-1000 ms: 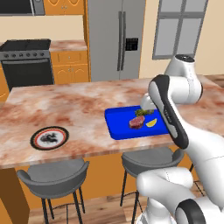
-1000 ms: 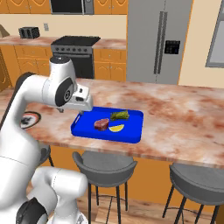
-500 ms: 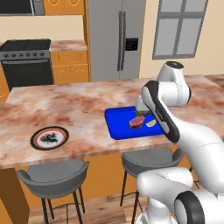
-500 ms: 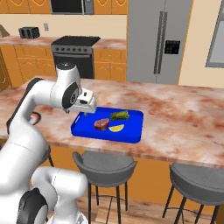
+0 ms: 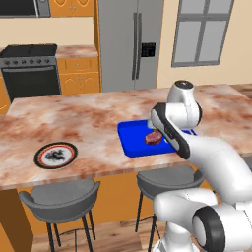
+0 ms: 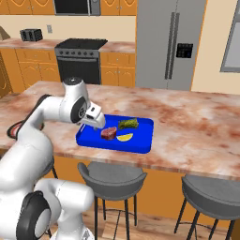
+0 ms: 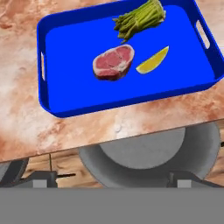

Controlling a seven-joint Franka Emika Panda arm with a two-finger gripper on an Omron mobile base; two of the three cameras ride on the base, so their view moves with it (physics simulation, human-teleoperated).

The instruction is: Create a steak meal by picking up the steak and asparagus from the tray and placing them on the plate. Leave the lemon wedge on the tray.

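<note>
The blue tray (image 7: 70,83) lies on the marble island. On it are the reddish-brown steak (image 7: 113,62), the green asparagus (image 7: 140,18) beyond it, and the yellow lemon wedge (image 7: 152,60) beside the steak. My gripper (image 6: 96,123) hovers over the tray's near left corner, short of the steak (image 6: 108,133). It is open, its dark tips wide apart with nothing between them (image 7: 113,178). The plate (image 5: 55,155) sits far to the left on the counter. In the left base view my arm hides the asparagus and the lemon; the steak (image 5: 153,138) shows.
Grey bar stools (image 6: 110,176) (image 5: 59,197) stand under the island's near edge, one right below my hand. A wide stretch of bare counter (image 5: 93,123) separates tray and plate. Fridge (image 6: 171,42) and stove (image 6: 79,58) stand at the back wall.
My hand has come down and moved a little toward the tray's near left corner. The food and the tray have not moved.
</note>
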